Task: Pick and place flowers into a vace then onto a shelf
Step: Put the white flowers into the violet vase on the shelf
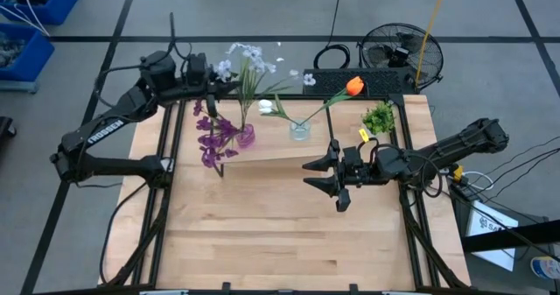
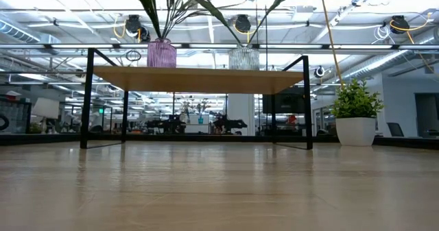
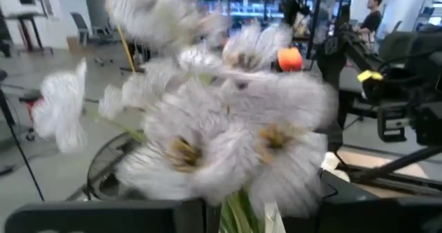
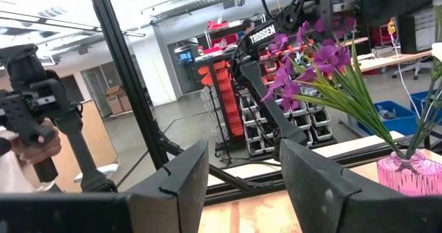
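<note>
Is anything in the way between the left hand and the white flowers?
Nothing visible. The left hand is right by the white flowers in the purple vase on the shelf. The right hand hovers nearby.

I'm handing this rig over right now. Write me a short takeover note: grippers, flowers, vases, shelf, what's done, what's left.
Left gripper: at the shelf's back left, by the pale flowers; fingers hidden.
Right gripper: open, empty, in front of the shelf.
Pink vase and clear vase both stand on the shelf.
Purple flowers and pale flowers are in the pink vase; orange tulip and white bud are in the clear one.
Done: flowers in vases, vases on the shelf.
Left: probably only pulling the arms back.
</note>
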{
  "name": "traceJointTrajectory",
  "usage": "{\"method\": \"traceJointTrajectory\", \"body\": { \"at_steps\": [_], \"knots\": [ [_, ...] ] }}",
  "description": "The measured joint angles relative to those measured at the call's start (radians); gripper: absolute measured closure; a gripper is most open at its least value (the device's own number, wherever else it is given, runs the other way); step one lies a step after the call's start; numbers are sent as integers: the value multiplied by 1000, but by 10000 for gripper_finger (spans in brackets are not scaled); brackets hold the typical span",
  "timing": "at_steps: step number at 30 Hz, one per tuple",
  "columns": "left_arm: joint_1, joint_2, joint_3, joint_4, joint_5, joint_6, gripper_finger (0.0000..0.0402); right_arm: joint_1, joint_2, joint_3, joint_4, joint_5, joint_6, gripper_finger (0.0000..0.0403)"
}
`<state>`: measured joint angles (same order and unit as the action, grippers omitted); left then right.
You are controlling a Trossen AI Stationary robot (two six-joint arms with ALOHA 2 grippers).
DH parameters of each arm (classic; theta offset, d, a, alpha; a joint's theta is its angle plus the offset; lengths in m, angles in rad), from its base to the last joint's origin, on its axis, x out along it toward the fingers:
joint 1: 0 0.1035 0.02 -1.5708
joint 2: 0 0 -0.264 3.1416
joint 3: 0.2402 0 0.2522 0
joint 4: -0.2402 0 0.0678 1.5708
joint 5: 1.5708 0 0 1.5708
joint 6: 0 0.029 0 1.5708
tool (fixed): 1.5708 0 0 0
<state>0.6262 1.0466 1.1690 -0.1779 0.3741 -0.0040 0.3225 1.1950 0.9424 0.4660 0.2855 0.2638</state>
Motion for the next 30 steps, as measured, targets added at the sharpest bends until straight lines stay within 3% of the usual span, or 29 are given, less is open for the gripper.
{"method": "traceJointTrajectory", "body": {
  "at_steps": [15,21,30],
  "knots": [
    [1,-190,1,21,-94,11,282,0,0,0,0,0,-22,232],
    [1,-198,2,-30,-21,-57,282,0,0,0,0,0,-23,232],
    [-41,-102,2,-128,80,-89,282,0,0,0,0,0,-22,232]
  ]
}}
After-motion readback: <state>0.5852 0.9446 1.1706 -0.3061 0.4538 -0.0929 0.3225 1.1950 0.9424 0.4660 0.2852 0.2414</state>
